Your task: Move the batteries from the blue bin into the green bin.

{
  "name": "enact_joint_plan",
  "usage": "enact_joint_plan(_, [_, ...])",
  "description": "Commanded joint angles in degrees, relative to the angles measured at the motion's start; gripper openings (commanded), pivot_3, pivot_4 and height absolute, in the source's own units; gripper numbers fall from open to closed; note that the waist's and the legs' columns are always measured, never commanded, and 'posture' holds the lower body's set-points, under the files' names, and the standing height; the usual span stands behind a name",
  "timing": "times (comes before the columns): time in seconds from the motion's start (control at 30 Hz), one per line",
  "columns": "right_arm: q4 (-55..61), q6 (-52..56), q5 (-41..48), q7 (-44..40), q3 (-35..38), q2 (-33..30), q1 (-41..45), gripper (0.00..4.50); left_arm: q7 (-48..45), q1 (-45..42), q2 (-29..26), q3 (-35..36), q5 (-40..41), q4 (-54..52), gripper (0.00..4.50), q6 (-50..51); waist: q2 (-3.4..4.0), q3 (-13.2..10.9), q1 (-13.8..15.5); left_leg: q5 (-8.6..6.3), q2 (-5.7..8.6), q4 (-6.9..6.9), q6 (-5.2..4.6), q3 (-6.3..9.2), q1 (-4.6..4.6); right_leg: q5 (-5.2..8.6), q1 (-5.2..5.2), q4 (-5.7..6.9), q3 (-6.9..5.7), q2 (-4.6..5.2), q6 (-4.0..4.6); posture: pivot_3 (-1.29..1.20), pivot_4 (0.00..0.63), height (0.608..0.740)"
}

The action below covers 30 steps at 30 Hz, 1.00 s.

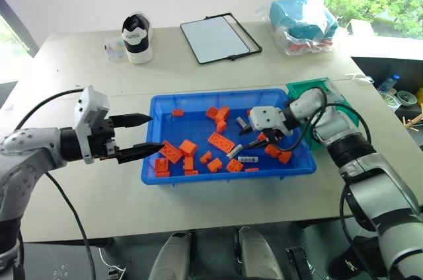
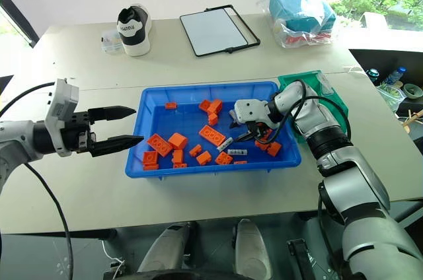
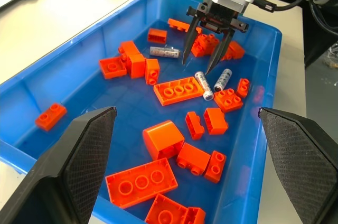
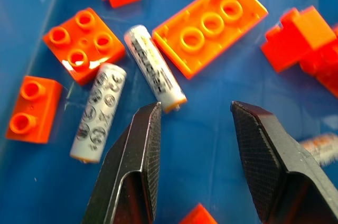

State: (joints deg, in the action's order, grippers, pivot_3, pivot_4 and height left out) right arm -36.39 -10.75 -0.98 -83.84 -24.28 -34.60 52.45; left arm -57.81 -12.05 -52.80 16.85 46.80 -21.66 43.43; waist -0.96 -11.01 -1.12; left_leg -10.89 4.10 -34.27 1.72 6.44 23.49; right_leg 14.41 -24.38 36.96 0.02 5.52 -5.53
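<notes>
The blue bin [image 1: 165,105] sits mid-table and holds several orange bricks [image 1: 221,141] and three batteries. Two batteries [image 4: 98,112] [image 4: 156,69] lie side by side on the bin floor beside a long flat brick [image 4: 211,23]. A third battery [image 3: 165,52] lies on the gripper's far side. My right gripper [image 4: 195,109] hangs open and empty inside the bin, angled down, its tips just short of the pair. My left gripper [image 1: 156,133] is open and empty, held level at the bin's left rim. The green bin [image 1: 310,86] stands against the blue bin's far right corner, partly hidden by my right arm.
On the far part of the table lie a black-and-white sneaker [image 1: 137,37], a small clear tub [image 1: 114,49], a black-framed white board [image 1: 218,37] and a plastic bag of blue stuff [image 1: 303,19]. The table's right edge runs close beside the green bin.
</notes>
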Motion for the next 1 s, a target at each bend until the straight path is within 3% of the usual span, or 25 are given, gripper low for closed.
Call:
enact_joint_plan(0.03, [0.17,-1.30,0.08,-0.21,1.48,0.79,-0.33,2.12,0.13,-0.54,-1.10,1.95,0.68,-1.58,4.50,-0.34,0.00,0.00,0.01,0.00,0.00,0.00,0.00,0.00,0.00,0.00,0.00,0.00,0.00,0.00,0.00,0.00,0.150,0.731])
enact_joint_plan(0.5, [-2.13,-1.68,-2.50,1.70,0.77,4.49,-1.55,2.12,-0.03,-2.38,-1.17,1.16,0.18,-0.59,4.50,-0.85,-0.02,0.01,-0.07,0.00,0.00,-0.01,0.00,-0.01,-0.08,0.00,0.03,0.06,0.01,-0.02,0.00,0.00,0.150,0.731])
enact_joint_plan(0.6, [0.02,0.43,-1.48,3.68,2.78,4.00,-1.96,0.84,-0.08,-2.39,-1.13,1.07,0.11,-0.57,4.50,-0.92,-0.02,0.01,-0.01,0.01,0.00,-0.01,0.01,0.00,-0.10,0.00,0.07,0.05,0.02,-0.02,0.00,0.00,0.150,0.731])
enact_joint_plan(0.67, [4.90,4.20,0.24,5.51,5.12,2.94,-2.94,0.05,-0.03,-2.30,-1.04,1.02,0.20,-0.71,4.50,-0.86,-0.01,0.01,0.04,0.01,0.00,-0.01,0.02,0.00,-0.10,0.00,0.07,0.06,0.02,-0.02,0.01,0.00,0.150,0.731])
enact_joint_plan(0.73, [10.95,9.84,2.29,6.46,7.55,1.82,-4.32,0.05,-0.01,-2.20,-0.96,0.99,0.30,-0.80,4.50,-0.79,-0.01,0.01,0.12,0.01,0.00,-0.01,0.02,0.02,-0.09,0.00,0.06,0.06,0.02,-0.01,0.01,0.00,0.150,0.731])
enact_joint_plan(0.87, [35.93,34.10,10.37,14.15,20.41,-4.66,-10.79,0.05,-0.34,-1.21,-0.42,0.61,-0.23,-0.52,4.50,-1.59,0.04,-0.03,0.63,0.01,0.05,0.00,0.02,0.12,0.02,0.00,-0.01,0.06,0.02,0.05,0.01,0.00,0.150,0.731])
enact_joint_plan(1.0, [45.72,49.50,10.46,25.49,32.17,-10.70,-14.83,0.05,-0.33,-1.79,0.59,-0.55,-0.61,0.29,4.50,-2.38,0.01,-0.01,0.61,0.00,0.07,-0.01,0.02,0.11,0.06,0.05,-0.02,0.03,0.02,0.12,0.09,0.00,0.150,0.731])
